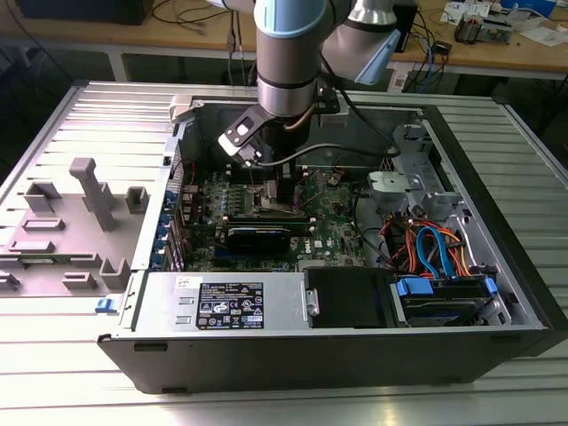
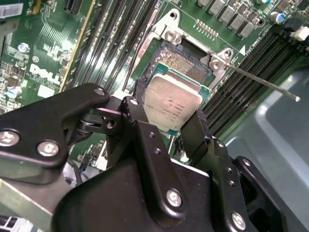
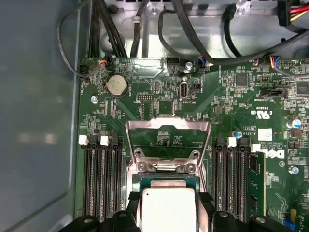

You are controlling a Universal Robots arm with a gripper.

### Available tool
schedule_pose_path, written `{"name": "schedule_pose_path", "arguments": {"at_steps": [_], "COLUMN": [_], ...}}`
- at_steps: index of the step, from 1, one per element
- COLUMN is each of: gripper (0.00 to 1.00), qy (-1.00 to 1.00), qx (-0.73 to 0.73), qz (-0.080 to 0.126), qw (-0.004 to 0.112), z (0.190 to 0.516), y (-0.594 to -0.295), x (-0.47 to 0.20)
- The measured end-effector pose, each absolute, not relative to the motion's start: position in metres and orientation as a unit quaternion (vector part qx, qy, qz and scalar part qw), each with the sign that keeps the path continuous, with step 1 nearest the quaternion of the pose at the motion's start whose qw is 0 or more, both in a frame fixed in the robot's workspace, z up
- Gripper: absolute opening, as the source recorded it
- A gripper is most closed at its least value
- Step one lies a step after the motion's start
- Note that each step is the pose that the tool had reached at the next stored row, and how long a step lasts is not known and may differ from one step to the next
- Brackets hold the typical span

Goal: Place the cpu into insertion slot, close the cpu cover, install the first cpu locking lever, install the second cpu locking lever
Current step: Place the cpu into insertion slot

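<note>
Exterior view, item list.
- Arm: stood upright over an open computer case, wrist lowered inside it.
- Gripper: sat low over the green motherboard, near the case's middle.
- Table: slatted metal, bearing the case.
- Grey fixture: lay on the table at the exterior view's left, right beside the case.
- Blue and orange cables: bundled at the exterior view's right, inside the case.

Both wrist views, item list.
- Gripper: black fingers were closed on two opposite edges of the cpu, pinching it.
- Cpu: pale grey square, held between the fingers directly over the insertion slot. Whether it touched the slot could not be told.
- Insertion slot: square socket with a silver rim. Part of its contact field lay uncovered beyond the cpu in the second wrist view.
- Cpu cover: silver frame with a large window, swung open away from the slot in the first wrist view.
- Locking lever: thin metal rod reaching out from a socket corner, unlatched, in the second wrist view.
- Memory slots: long black rows flanking the socket on both sides.
- Coin cell: round, seated on the board beyond the cover.
</note>
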State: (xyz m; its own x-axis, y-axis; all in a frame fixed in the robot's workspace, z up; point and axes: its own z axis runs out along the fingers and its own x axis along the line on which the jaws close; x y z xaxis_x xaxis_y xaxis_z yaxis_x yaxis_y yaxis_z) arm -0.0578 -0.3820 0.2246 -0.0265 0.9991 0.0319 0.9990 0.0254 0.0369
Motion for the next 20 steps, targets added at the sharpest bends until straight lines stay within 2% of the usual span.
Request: {"name": "schedule_pose_path", "arguments": {"at_steps": [20], "gripper": [0.54], "qy": [0.71], "qx": [0.704], "qz": [0.024], "qw": [0.002], "z": [0.203], "y": [-0.381], "x": [-0.063]}}
